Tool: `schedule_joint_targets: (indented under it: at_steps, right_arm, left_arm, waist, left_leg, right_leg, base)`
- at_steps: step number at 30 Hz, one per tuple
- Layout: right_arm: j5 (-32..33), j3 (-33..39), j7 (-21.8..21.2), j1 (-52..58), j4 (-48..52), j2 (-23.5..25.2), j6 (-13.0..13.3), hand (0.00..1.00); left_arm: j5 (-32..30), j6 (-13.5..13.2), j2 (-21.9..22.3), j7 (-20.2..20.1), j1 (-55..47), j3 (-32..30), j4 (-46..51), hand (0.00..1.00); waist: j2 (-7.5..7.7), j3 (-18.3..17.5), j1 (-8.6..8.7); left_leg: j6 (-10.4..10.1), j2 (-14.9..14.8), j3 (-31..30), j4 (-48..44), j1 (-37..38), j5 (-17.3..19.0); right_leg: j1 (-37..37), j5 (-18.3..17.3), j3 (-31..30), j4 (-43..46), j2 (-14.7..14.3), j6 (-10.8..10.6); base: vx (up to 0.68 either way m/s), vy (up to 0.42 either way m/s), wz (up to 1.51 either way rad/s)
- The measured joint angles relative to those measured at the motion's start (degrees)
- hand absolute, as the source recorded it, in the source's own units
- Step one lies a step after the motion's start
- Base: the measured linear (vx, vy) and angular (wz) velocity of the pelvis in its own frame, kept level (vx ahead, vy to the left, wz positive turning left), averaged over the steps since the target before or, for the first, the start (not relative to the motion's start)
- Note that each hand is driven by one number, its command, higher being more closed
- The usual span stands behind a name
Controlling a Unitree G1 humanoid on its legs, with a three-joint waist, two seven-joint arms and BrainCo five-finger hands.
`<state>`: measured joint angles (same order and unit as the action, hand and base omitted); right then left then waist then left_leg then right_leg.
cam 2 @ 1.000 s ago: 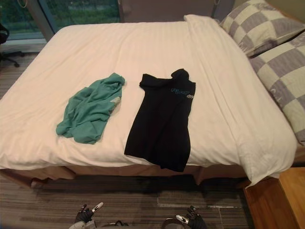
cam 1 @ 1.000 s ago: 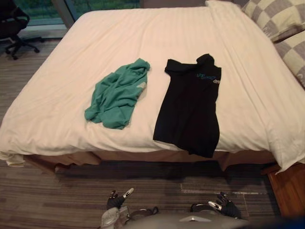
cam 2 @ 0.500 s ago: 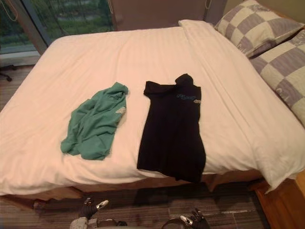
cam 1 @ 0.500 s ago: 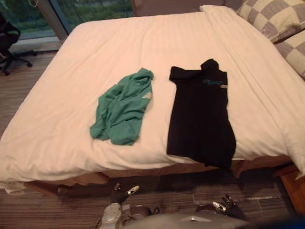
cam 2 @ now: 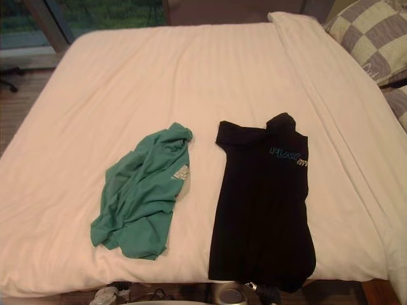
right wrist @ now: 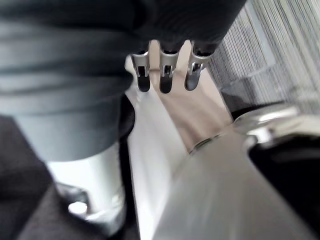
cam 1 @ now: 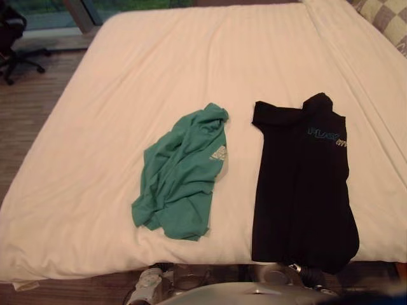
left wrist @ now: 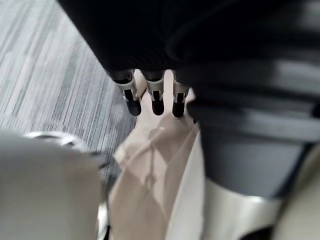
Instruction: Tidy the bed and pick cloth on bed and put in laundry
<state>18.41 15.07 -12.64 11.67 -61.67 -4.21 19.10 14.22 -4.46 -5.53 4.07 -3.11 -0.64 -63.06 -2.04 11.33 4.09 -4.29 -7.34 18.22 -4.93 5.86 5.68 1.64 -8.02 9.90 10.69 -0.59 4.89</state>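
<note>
Green cloth [cam 1: 181, 175] lies near the bed [cam 1: 89, 165] edge.

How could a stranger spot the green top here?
Look at the big bed with the cream cover. Two garments lie near its front edge; the green top is the left one, crumpled, while the black shirt beside it lies flat.

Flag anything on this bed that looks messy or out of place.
Two garments lie loose on the white bed. A green garment is crumpled in a heap left of centre. A black shirt lies to its right, spread flat with its hem over the near edge. They do not touch.
</note>
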Motion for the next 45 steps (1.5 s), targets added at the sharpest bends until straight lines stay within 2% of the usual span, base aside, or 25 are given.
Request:
schedule_joint_targets:
  at_steps: [2, 6, 7, 12, 16, 18, 23, 24, 26, 27, 28, 30, 32, 36, 40, 45]
  right_arm:
    - [3.0, 1.2, 1.7, 0.7, -0.2, 0.9, -2.3, 0.0]
    - [4.4, 4.5, 1.9, 2.3, -0.6, 1.5, -5.0, 0.0]
    - [4.4, 5.2, 1.9, 2.4, -0.7, 1.6, -5.1, 0.0]
    - [2.6, 7.7, 1.6, 4.1, -0.7, 2.2, -4.9, 0.0]
    - [3.7, 7.7, 2.1, 3.7, -0.4, 2.3, -4.3, 0.0]
    - [7.2, 8.0, 4.1, 3.1, 0.1, 3.1, -4.4, 0.0]
    - [15.9, 15.9, 13.5, 2.4, 1.5, 4.7, -4.5, 0.0]
    - [17.1, 18.7, 16.7, 2.7, 3.5, 4.6, -4.1, 0.0]
    - [18.0, 22.7, 21.4, 3.1, 6.9, 3.6, -2.7, 0.0]
    - [17.8, 25.8, 25.7, 3.8, 9.6, 2.1, -1.2, 0.0]
    - [17.7, 27.2, 27.3, 4.0, 10.7, 1.4, -0.8, 0.0]
    - [16.0, 31.5, 31.6, 3.9, 14.6, -1.2, 1.7, 0.0]
    - [13.7, 34.2, 33.4, 3.9, 19.0, -3.4, 3.4, 0.0]
    - [8.2, 34.3, 33.3, 0.5, 31.1, -7.4, 5.1, 0.0]
    - [-1.1, 27.6, 30.0, -1.6, 43.4, -10.5, 4.5, 0.0]
    - [-15.5, 14.5, 22.2, -6.4, 52.3, -14.1, -0.1, 0.0]
  left_arm:
    - [-0.4, -0.6, 0.7, -0.1, -0.3, -0.3, 0.0, 0.0]
    - [-0.6, -1.4, 1.8, -1.2, -2.0, -3.9, 0.0, 0.0]
    - [-1.1, -1.4, 2.0, -1.3, -2.1, -4.6, 0.0, 0.0]
    - [-2.4, -0.4, 3.2, -1.2, -2.5, -7.9, 0.1, 0.0]
    - [-0.3, 0.5, 3.5, -1.1, -2.8, -9.1, 0.1, 0.0]
    - [2.4, 0.6, 3.6, -1.0, -2.8, -9.2, 0.3, 0.0]
    - [4.5, 2.1, 4.1, 0.1, -3.4, -12.3, 0.6, 0.0]
    - [4.5, 2.8, 4.3, 0.1, -4.1, -13.7, 1.2, 0.0]
    - [4.5, 3.6, 4.4, 0.0, -4.7, -15.3, 2.1, 0.0]
    - [4.5, 4.3, 4.4, 0.0, -5.3, -16.8, 2.9, 0.0]
    - [4.4, 4.4, 4.4, -0.1, -5.5, -17.5, 3.3, 0.0]
    - [4.4, 4.7, 4.4, -1.1, -6.6, -20.3, 3.4, 0.0]
    - [4.4, 5.0, 4.0, -1.8, -7.7, -21.5, 3.5, 0.0]
    - [4.2, 5.0, 1.9, -4.1, -8.4, -21.9, 3.9, 0.0]
    - [4.1, 3.9, 1.6, -4.2, -9.8, -19.1, 5.6, 0.0]
    - [2.0, 2.8, 0.5, -3.7, -11.3, -12.4, 6.1, 0.0]
  waist:
    - [0.3, -1.0, -0.08]
    - [-0.53, -3.0, -0.2]
    - [-0.25, -3.3, -0.09]
    - [-1.22, -3.7, -0.17]
    - [-1.42, -4.3, -0.45]
    - [-1.38, -4.3, -1.3]
    - [-1.24, -4.4, -1.49]
    - [-0.73, -4.8, -1.28]
    - [-0.79, -5.1, -1.27]
    - [-0.62, -5.3, -1.43]
    - [-0.49, -5.4, -1.46]
    - [-0.31, -6.0, -1.52]
    - [-0.18, -6.5, -1.6]
    - [0.08, -6.9, -1.8]
    - [0.9, -7.9, -1.61]
    - [1.93, -8.5, -1.85]
  left_leg:
    - [0.0, 0.4, 0.3, 2.1, 0.6, 0.3]
    - [-0.4, 0.5, 3.5, 4.8, 1.4, 0.0]
    - [-0.4, 0.5, 3.6, 5.0, 1.4, 0.0]
    - [-1.2, 0.4, 4.9, 6.4, 2.5, -0.7]
    - [-0.6, 0.4, 5.5, 7.8, 3.4, -2.0]
    - [-0.7, 0.3, 6.6, 8.0, 4.0, -2.0]
    - [-0.9, 0.2, 8.0, 8.1, 5.2, -1.8]
    - [-0.9, 0.1, 8.2, 8.0, 5.2, -1.6]
    - [-1.3, -0.1, 8.6, 7.7, 5.3, -0.8]
    - [-1.2, -0.2, 9.1, 7.7, 5.3, -0.7]
    - [-0.9, -0.2, 9.2, 7.7, 5.3, -0.5]
    - [-0.8, -0.3, 9.3, 7.8, 5.3, -0.4]
    - [-0.8, -0.2, 9.3, 7.9, 5.3, -0.2]
    - [-1.0, 0.1, 9.1, 8.1, 5.0, -0.5]
    - [-0.5, 0.7, 6.7, 8.4, 3.4, -1.2]
    - [0.0, 1.2, 4.5, 8.7, 2.5, -1.8]
  right_leg:
    - [-0.1, 0.4, 0.0, -0.4, 0.2, -0.6]
    - [0.1, 1.7, -1.8, -2.2, 0.0, -2.7]
    - [0.1, 1.8, -2.2, -2.5, -0.1, -2.9]
    - [0.0, 1.8, -3.3, -2.8, -0.7, -2.8]
    - [-0.1, 1.8, -3.3, -2.6, -1.1, -2.2]
    - [0.0, 1.9, -4.0, -2.8, -1.4, -2.1]
    - [-1.2, 1.8, -4.3, -2.9, -1.5, -2.2]
    - [-1.2, 1.7, -4.3, -2.9, -1.5, -2.2]
    - [-1.3, 1.4, -4.5, -2.9, -1.6, -2.5]
    - [-1.3, 1.4, -4.5, -2.9, -1.6, -2.4]
    - [-1.3, 1.4, -4.5, -2.9, -1.6, -2.4]
    - [-1.3, 1.2, -4.4, -2.8, -1.6, -2.4]
    - [-1.2, 0.8, -4.3, -2.7, -1.5, -2.2]
    - [-0.8, 0.8, -4.0, -2.8, -1.3, -2.1]
    - [0.0, 0.8, -2.7, -2.8, -0.6, -2.1]
    - [0.1, 1.0, -1.1, -3.6, 0.1, -2.1]
  base:
    - [-0.1, 0.064, 0.12]
    - [-0.03, 0.05, -0.12]
    - [0.02, 0.037, -0.18]
    - [0.08, 0.02, -0.11]
    - [0.14, 0.012, -0.02]
    - [0.11, 0.01, -0.2]
    - [0.0, -0.007, -0.09]
    - [-0.04, -0.027, -0.05]
    - [-0.04, -0.033, -0.07]
    - [-0.03, -0.029, -0.04]
    - [0.0, 0.0, 0.0]
    - [0.0, 0.0, 0.0]
    - [0.05, -0.004, -0.01]
    - [0.03, -0.002, -0.01]
    - [-0.01, -0.003, 0.23]
    - [0.01, 0.004, 0.2]
